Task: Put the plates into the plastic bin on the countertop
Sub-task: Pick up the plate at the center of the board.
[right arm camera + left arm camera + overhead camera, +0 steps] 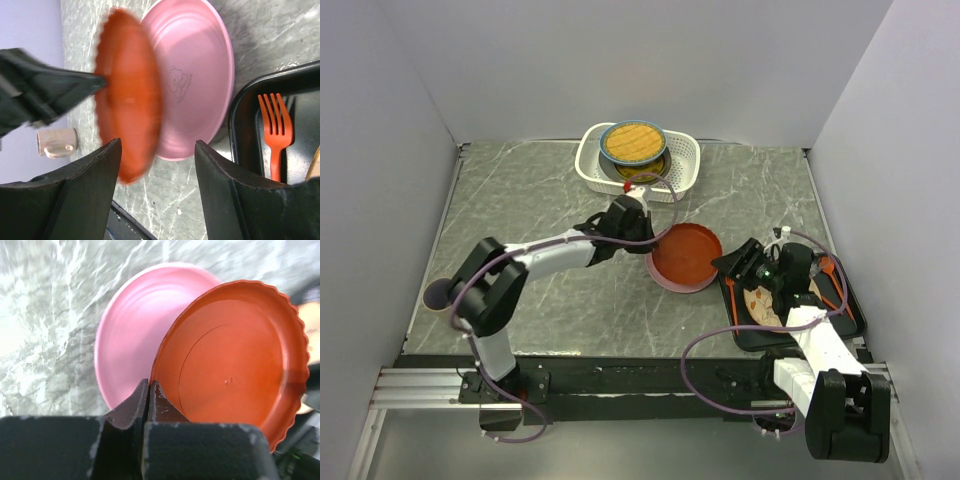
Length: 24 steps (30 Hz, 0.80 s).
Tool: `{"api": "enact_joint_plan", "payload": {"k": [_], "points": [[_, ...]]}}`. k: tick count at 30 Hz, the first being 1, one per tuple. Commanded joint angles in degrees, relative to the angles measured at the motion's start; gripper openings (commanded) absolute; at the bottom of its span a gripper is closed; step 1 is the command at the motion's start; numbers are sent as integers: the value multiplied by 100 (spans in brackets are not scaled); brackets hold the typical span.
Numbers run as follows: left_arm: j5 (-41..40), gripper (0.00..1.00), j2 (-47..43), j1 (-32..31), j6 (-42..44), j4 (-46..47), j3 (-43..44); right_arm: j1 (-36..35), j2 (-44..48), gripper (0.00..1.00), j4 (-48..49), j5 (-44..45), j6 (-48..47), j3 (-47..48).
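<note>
red plate (235, 365): tilted up over pink plate (130, 335), mid countertop (520, 200); plastic bin (688, 160) at 12 o'clock | left gripper (149, 390): pinching only its scalloped rim | right gripper (157, 150): spread, empty, 4 o'clock | risk: thin rim hold may slip; plate could drop or strike the bin wall

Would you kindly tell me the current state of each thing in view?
red plate, tilted up, rim gripped by left gripper
pink plate, flat on countertop
left gripper, shut on red plate
right gripper, open, empty
plastic bin, holding stacked plates
black tray, holding fork
</note>
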<state>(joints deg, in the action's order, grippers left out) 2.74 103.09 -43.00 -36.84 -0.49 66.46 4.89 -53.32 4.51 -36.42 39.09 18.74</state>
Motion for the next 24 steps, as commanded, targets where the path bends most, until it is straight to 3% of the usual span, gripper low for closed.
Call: {"api": "enact_joint_plan", "payload": {"k": [1,10,20,24], "points": [[51,1,-824,-24,-87,252,-194,39,76,68,243,-242,2,42],[-213,1,-1458,-24,-121,58,-642,-49,50,68,814,-524,389,-37],[438,1,-1248,-103,-280,550,-775,-233,-12,66,1368,-629,740,-468],[499,1,-1125,-173,-297,620,-731,-269,41,60,1456,-559,793,-652]]}}
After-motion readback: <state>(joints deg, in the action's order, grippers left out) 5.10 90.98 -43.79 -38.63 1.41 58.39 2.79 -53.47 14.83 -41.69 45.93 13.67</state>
